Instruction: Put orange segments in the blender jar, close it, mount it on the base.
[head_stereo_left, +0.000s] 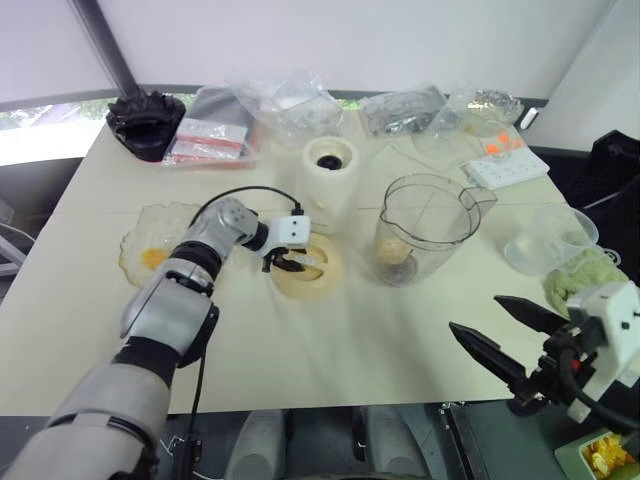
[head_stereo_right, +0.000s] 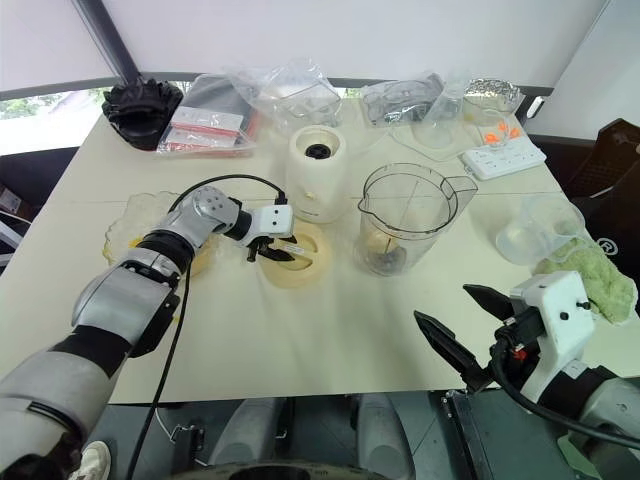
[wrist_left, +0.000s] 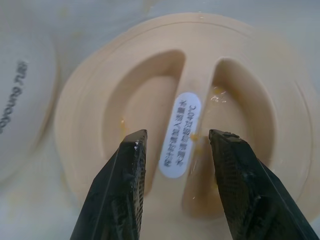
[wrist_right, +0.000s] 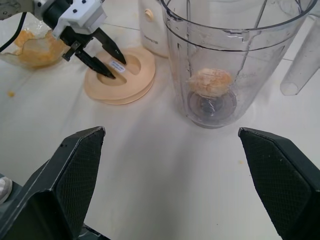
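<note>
While our left gripper (wrist_left: 175, 145) straddles the lid's (wrist_left: 100, 75) ridge unclamped, our right gripper (head_stereo_left: 500, 335) gapes wide over bare table (head_stereo_left: 350, 340) near its front edge.

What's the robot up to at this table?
It is making a blended orange drink. An orange segment already lies at the bottom of the blender jar, which stands open on the table beside the base. The left tool is down at the cream lid, its two fingers either side of the lid's raised centre bar, not yet gripping it. The right tool waits open near the table's front edge.
</note>
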